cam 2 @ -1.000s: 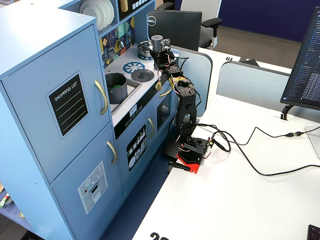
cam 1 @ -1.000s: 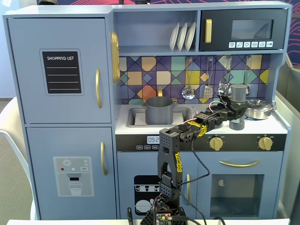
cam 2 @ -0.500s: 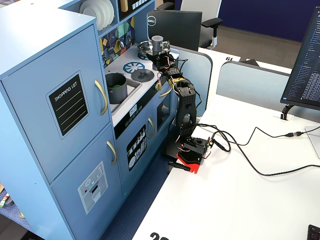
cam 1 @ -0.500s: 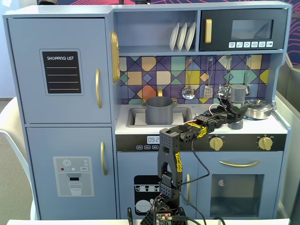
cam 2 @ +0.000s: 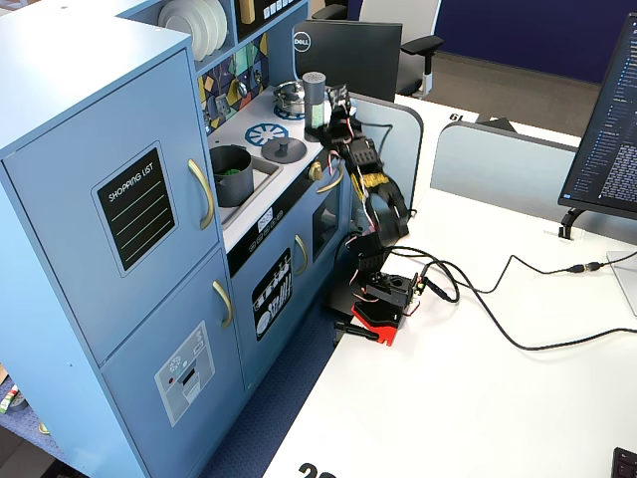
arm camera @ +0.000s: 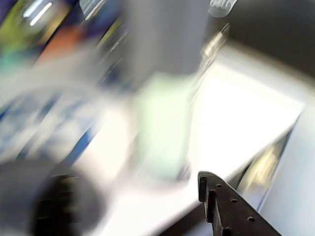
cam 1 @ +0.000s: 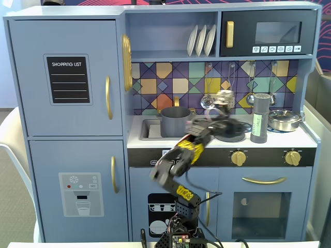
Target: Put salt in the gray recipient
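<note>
The salt [cam 1: 259,118] is seen right of centre in a fixed view as a tall, slim, dark-gray cylinder with a lighter gray cap and a pale green label bearing vertical lettering. It stands upright on the white countertop [cam 1: 305,138] of the blue toy kitchen, just beside a shiny steel pan [cam 1: 284,120] to its right. In another fixed view the shaker [cam 2: 315,104] is found at the upper centre of the frame, at the far end of the counter, with the pan [cam 2: 290,97] behind it. In the wrist view the shaker [arm camera: 165,98] fills the middle of the frame, heavily blurred; only a gray upper body and a pale green lower band can be made out.

The gray recipient [cam 1: 175,121] is seen at the centre of a fixed view as a matte gray, straight-sided pot, set in the sink [cam 1: 151,128]. It is wider and shorter than the shaker and stands well apart from it. In another fixed view the pot [cam 2: 231,174] is shown at the left of the counter, with something green inside it.

The gripper [cam 1: 223,103] is held above the counter, between the pot and the shaker, over a round dark pot lid. It is smeared by motion blur, so whether its jaws are wide or narrow cannot be told. In the wrist view two dark fingers are visible, at the lower left and lower right, and nothing is seen gripped. In another fixed view the arm [cam 2: 373,194] is seen reaching up from its base [cam 2: 383,299] on the white table [cam 2: 478,398].
</note>
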{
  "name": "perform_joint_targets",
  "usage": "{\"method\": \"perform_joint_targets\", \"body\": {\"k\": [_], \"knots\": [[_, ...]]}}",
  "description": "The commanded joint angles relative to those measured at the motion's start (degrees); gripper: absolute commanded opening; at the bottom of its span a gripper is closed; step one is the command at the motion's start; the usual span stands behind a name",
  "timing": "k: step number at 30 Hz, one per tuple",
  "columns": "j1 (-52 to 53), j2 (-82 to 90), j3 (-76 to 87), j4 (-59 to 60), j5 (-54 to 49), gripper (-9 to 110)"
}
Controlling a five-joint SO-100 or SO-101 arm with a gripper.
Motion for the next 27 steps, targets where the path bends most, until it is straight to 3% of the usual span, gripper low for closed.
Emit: {"method": "perform_joint_targets", "body": {"k": [1, 9, 18, 23, 25, 27], "knots": [[-13.2, 15.8, 3.4, 24.8, -1.1, 0], [-35.7, 32.1, 34.8, 27.1, 3.1, 0], [-39.0, 42.3, 60.9, 24.9, 2.9, 0], [-38.3, 42.5, 60.9, 30.5, 3.1, 0], [-38.5, 42.6, 60.9, 33.6, -1.8, 0], [-38.8, 42.6, 60.9, 33.6, 1.1, 1]]}}
